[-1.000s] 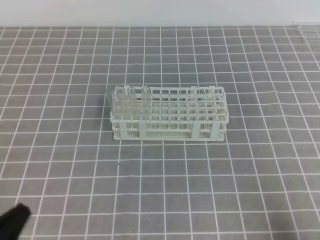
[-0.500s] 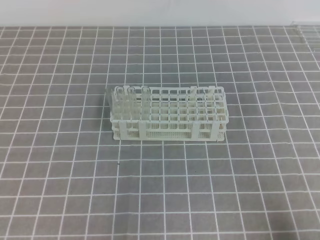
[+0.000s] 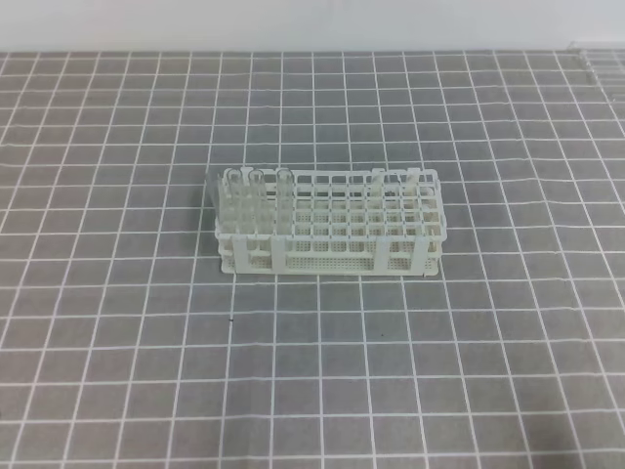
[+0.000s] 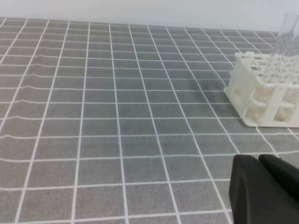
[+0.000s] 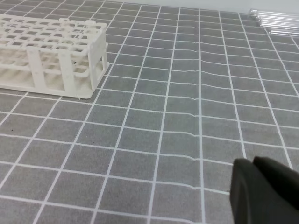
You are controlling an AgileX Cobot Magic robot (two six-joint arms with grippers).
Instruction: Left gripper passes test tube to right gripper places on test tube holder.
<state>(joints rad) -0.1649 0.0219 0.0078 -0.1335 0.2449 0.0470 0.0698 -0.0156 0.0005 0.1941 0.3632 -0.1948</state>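
Observation:
The white test tube holder [image 3: 330, 227] stands in the middle of the gridded mat, also showing in the left wrist view [image 4: 264, 95] and the right wrist view [image 5: 51, 51]. Several clear test tubes [image 3: 246, 195] stand upright in its left end. One tube [image 4: 286, 35] rises above the rack's near corner. Only a dark tip of my right gripper shows in the high view, at the bottom edge near the right corner. My left gripper [image 4: 258, 161] and right gripper [image 5: 252, 163] each show only black fingers pressed together at the lower right of their views, holding nothing, well away from the rack.
Loose clear tubes [image 5: 275, 18] lie side by side at the mat's far right edge, faintly visible in the high view [image 3: 598, 59]. The grey mat with white grid lines [image 3: 322, 371] covers the table up to a white wall behind.
A black gripper tip that showed at the lower left corner of the high view one second ago has moved out of the frame. The rack and tubes have not moved.

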